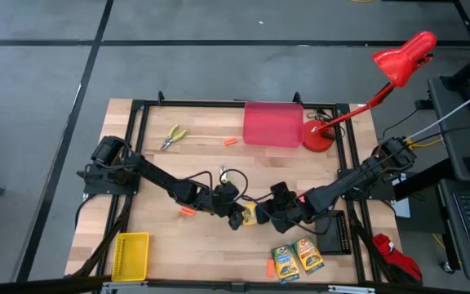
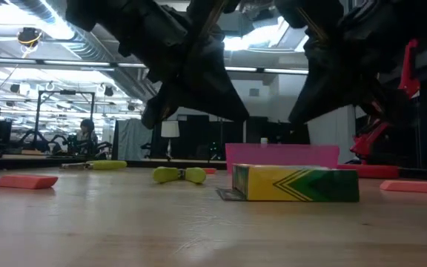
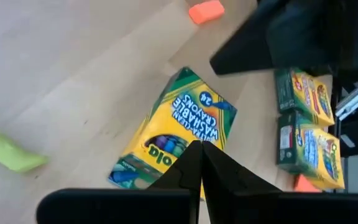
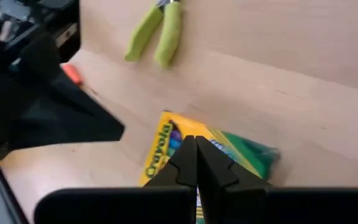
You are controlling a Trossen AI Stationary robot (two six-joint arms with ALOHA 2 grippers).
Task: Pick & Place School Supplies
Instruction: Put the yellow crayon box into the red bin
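I have both arms over the crayon box point(image 1: 250, 214) at six o'clock of surface centre. Left pincer point(image 3: 199, 163) and right pincer point(image 4: 196, 160) are clenched, empty. Next I should release one to grasp.

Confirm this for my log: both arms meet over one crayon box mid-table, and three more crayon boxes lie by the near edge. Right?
Not quite. Both arms do meet over one crayon box mid-table, but only two more crayon boxes lie by the near edge, side by side, as the high view shows.
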